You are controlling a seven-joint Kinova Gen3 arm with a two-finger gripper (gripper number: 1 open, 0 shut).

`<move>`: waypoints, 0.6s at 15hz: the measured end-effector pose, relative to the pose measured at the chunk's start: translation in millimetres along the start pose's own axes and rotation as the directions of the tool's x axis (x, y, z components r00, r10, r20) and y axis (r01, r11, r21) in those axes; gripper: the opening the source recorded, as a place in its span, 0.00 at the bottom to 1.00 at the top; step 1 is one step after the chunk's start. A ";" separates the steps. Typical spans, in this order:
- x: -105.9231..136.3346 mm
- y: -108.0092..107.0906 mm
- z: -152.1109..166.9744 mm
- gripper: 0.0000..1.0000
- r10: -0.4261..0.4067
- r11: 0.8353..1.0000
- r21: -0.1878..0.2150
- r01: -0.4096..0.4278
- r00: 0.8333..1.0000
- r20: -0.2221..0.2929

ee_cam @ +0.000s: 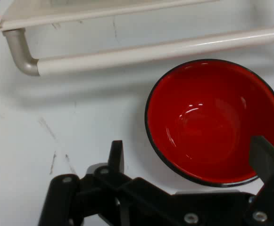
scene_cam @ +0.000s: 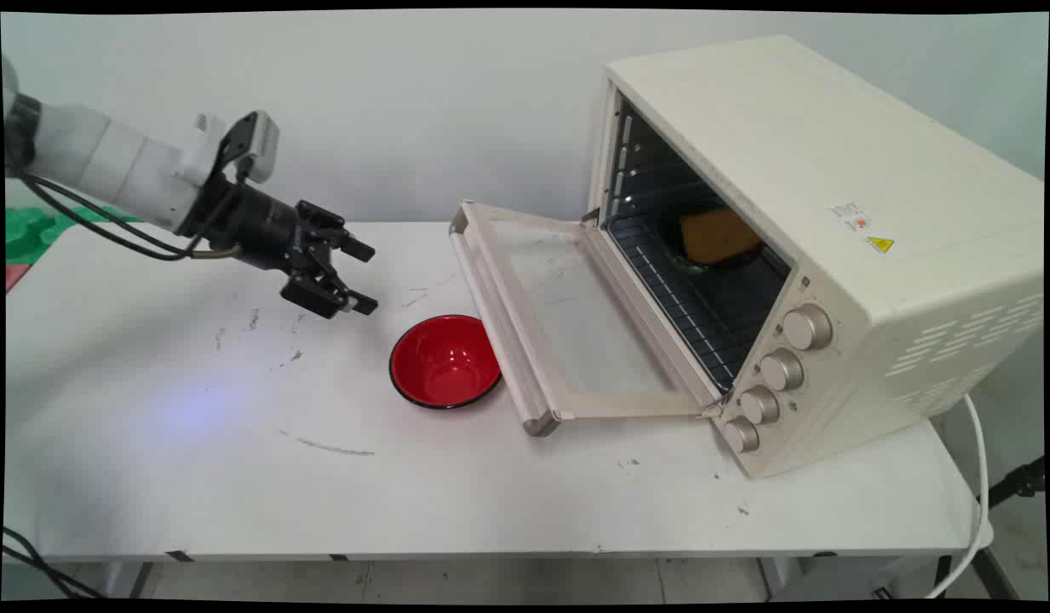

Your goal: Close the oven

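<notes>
Table (scene_cam: 235, 477): white, scuffed, carries everything.
Oven (scene_cam: 831, 213): door (scene_cam: 567, 323) dropped open, orange-brown item (scene_cam: 719, 235) inside.
Bowl (scene_cam: 445, 362): red, empty, beside door handle (ee_cam: 165, 47); likely rigid, glossy, slippery; rim looks graspable.
End effector (scene_cam: 363, 277): spread wide, holding nothing, near bowl.

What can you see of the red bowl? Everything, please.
The red bowl is round, glossy red inside with a thin black rim, and empty. It stands upright on the white table, just left of the open oven door's handle bar, apart from it in the hand view. The open gripper hangs above, to its left, not touching it.
</notes>
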 end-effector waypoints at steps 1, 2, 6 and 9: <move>0.4 0.7 5.1 1.00 -0.007 1.000 0.003 0.007 1.000 0.002; 1.2 1.7 12.0 1.00 -0.015 1.000 0.006 0.015 1.000 0.003; 4.6 4.6 34.9 1.00 -0.041 0.999 0.018 0.041 0.999 0.005; 7.9 6.9 52.3 1.00 -0.054 0.998 0.026 0.054 0.999 0.005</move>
